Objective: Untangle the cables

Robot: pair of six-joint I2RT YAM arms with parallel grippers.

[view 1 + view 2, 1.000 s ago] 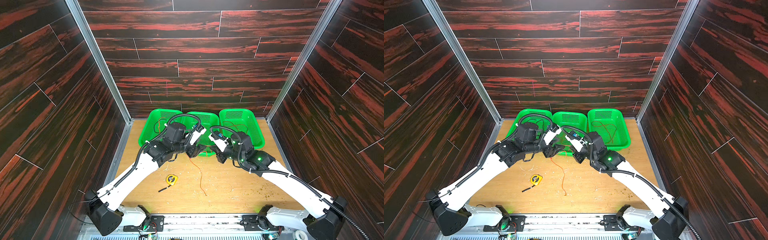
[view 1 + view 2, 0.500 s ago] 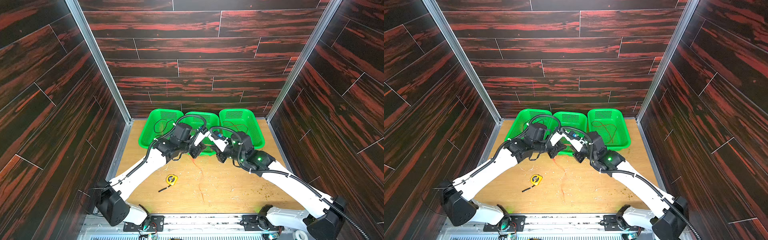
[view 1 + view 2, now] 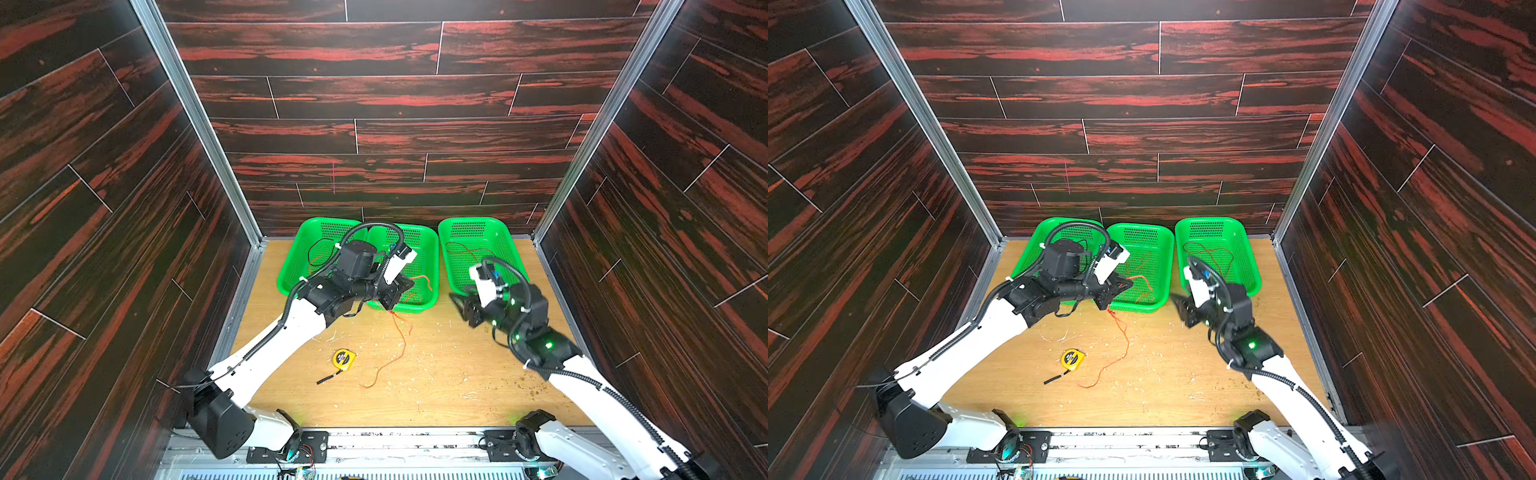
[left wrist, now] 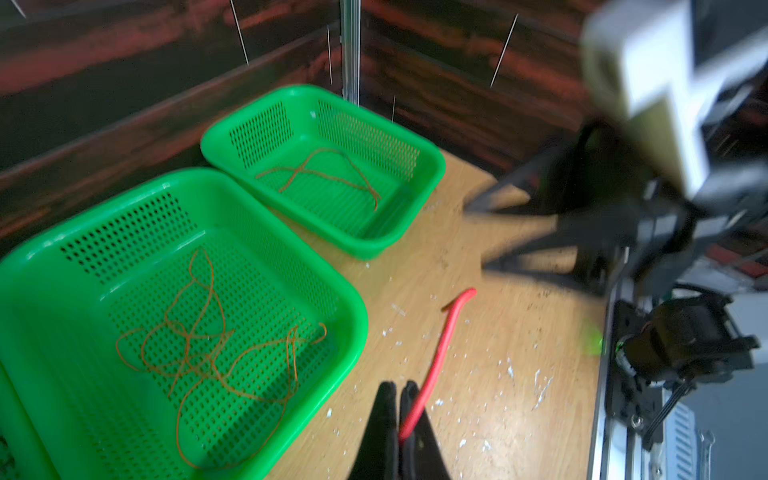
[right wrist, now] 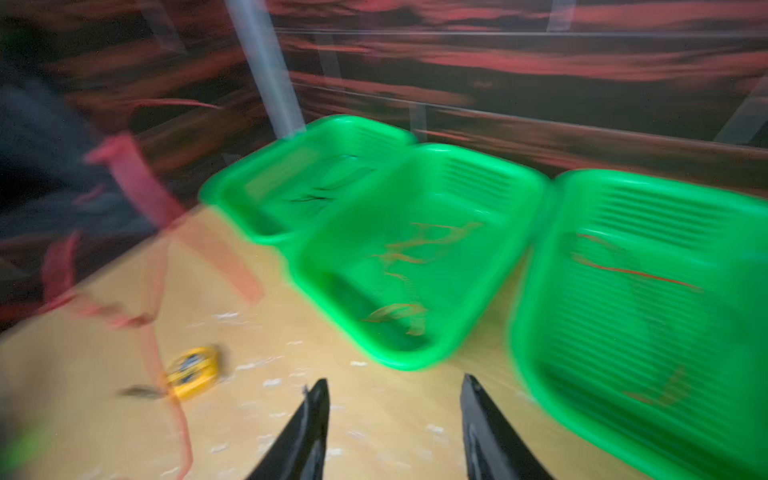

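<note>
1. Left wrist view: your left jaws clamp the red cable (image 4: 437, 353), its tail trailing over the counter (image 3: 457, 386); pulling fast could snag the tape measure (image 3: 344, 359).
2. Right jaws stand apart, empty, so nothing backs a slip.

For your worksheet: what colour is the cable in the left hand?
Red cable, clearest in the left wrist view.

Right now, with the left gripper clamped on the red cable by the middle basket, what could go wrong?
The left gripper pinches the red cable near its end; the long tail hanging over the table might drag it out.
That tail ends close to the tape measure and could snag it.
Dropped into the middle basket, it could re-tangle with the orange cables.
</note>
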